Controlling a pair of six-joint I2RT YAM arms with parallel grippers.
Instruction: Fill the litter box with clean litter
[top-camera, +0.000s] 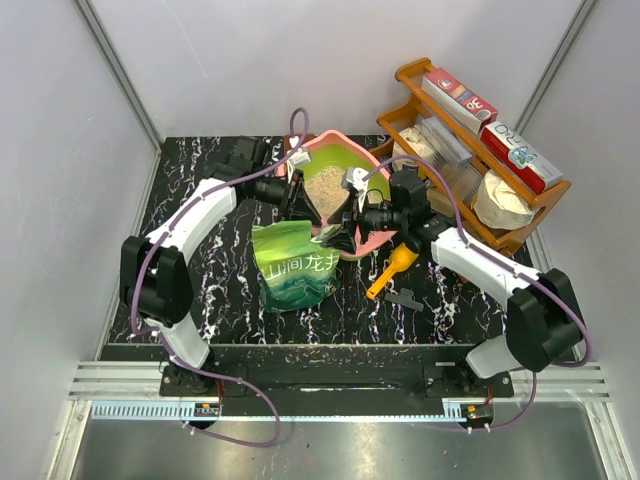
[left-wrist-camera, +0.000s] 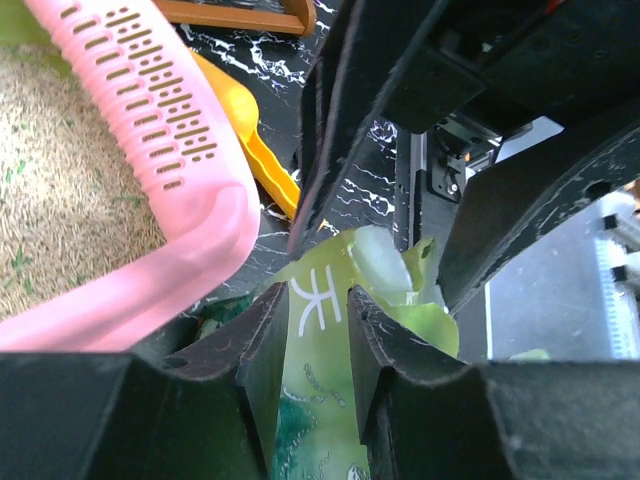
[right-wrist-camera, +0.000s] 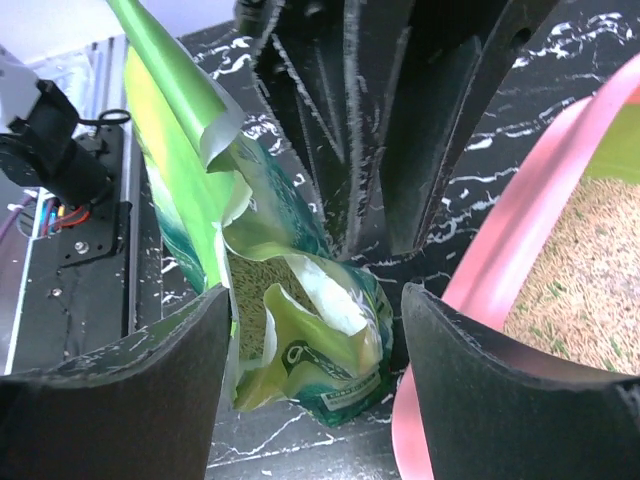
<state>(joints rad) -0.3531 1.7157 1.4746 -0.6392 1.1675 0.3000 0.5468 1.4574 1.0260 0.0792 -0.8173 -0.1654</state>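
Already holding beige clean litter (top-camera: 326, 190): pink litter box (top-camera: 335, 133), lime-green inside. Left gripper (left-wrist-camera: 318, 305) part open at green bag (top-camera: 293, 265); right gripper (right-wrist-camera: 315, 300) spread wide.

Your surface (top-camera: 230, 300) is black, veined with white marbling; at twelve o'clock the litter box (top-camera: 338, 136) is pink with lime-green inner walls and a slotted lip; the clean litter (top-camera: 325, 190) is beige-tan; the bag (top-camera: 293, 265) is green with white characters; the scoop (top-camera: 392, 268), at its three o'clock, yellow-orange; the rack (top-camera: 425, 75), at two o'clock, brown.
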